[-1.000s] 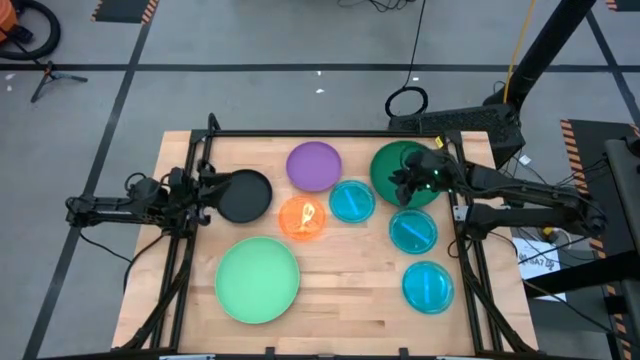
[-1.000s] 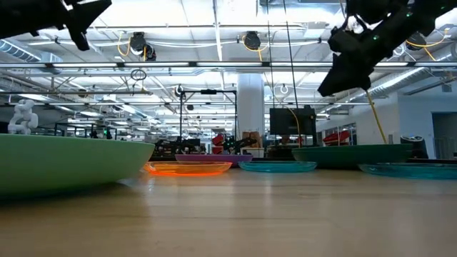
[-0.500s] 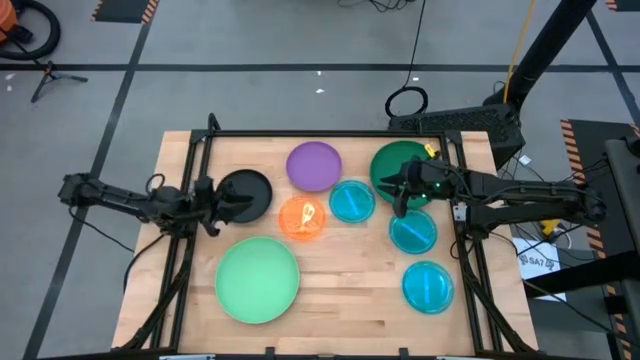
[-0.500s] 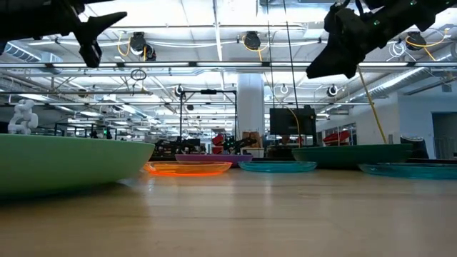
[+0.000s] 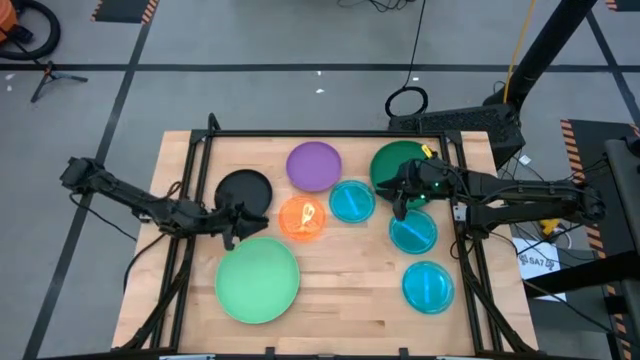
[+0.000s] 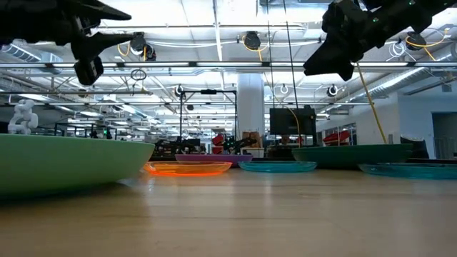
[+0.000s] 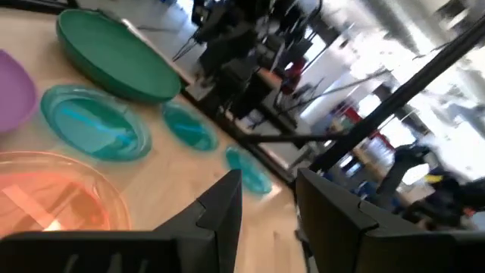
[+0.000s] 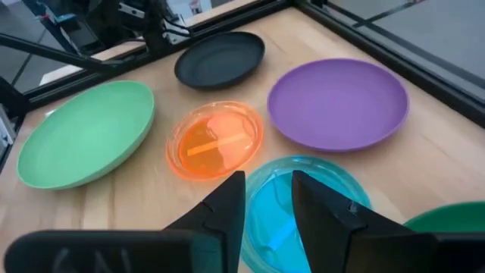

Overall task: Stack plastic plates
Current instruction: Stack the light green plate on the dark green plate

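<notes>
The left jaws [image 5: 232,222] hover slightly spread and empty, between the black plate [image 5: 243,190], orange plate [image 5: 301,218] and mint plate [image 5: 257,279]. The right jaws [image 5: 398,200], likewise parted, hang over the dark green plate [image 5: 396,163], beside a blue plate [image 5: 351,201].

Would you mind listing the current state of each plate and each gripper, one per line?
mint green plate: flat on the table, alone
black plate: flat, unstacked
purple plate: flat, unstacked
orange plate: flat, unstacked
dark green plate: flat, partly under the right arm
three cyan-blue plates: flat, each separate
left gripper: raised, open, empty
right gripper: raised, open, empty
</notes>
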{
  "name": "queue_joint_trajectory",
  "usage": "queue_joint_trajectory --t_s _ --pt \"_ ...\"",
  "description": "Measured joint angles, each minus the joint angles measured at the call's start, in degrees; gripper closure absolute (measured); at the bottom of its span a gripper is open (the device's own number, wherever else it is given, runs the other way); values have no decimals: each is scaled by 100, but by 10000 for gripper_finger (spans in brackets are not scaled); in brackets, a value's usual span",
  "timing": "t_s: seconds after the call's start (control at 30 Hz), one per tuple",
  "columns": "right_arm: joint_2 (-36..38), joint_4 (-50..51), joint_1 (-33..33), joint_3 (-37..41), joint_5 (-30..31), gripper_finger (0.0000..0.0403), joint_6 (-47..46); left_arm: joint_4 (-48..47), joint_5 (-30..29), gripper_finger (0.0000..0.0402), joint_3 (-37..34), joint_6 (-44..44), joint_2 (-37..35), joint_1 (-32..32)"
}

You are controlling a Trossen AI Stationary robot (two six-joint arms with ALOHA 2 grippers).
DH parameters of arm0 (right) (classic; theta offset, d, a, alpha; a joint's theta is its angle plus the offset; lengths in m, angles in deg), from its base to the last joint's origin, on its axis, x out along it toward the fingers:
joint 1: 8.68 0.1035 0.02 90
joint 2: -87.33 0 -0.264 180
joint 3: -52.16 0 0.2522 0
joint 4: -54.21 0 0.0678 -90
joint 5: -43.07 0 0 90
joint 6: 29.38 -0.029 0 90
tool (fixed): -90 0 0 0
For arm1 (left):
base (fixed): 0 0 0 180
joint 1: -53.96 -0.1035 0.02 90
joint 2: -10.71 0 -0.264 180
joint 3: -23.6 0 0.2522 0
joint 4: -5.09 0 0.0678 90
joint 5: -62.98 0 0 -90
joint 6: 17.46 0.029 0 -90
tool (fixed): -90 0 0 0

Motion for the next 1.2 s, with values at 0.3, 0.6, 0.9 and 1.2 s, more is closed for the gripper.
queue_joint_trajectory --t_s 0.3,0.6,0.9,1.2 --pt "0 -44 -2 0 0 298 202 -4926 2 270 2265 767 1288 131" --pt "0 36 -2 0 0 298 237 -6559 89 248 3252 1179 2600 -79" --pt "0 126 -2 0 0 298 239 -6897 133 169 3294 1991 3147 -99" --pt "0 127 -2 0 9 298 261 -6729 132 167 3294 2385 3620 -159"
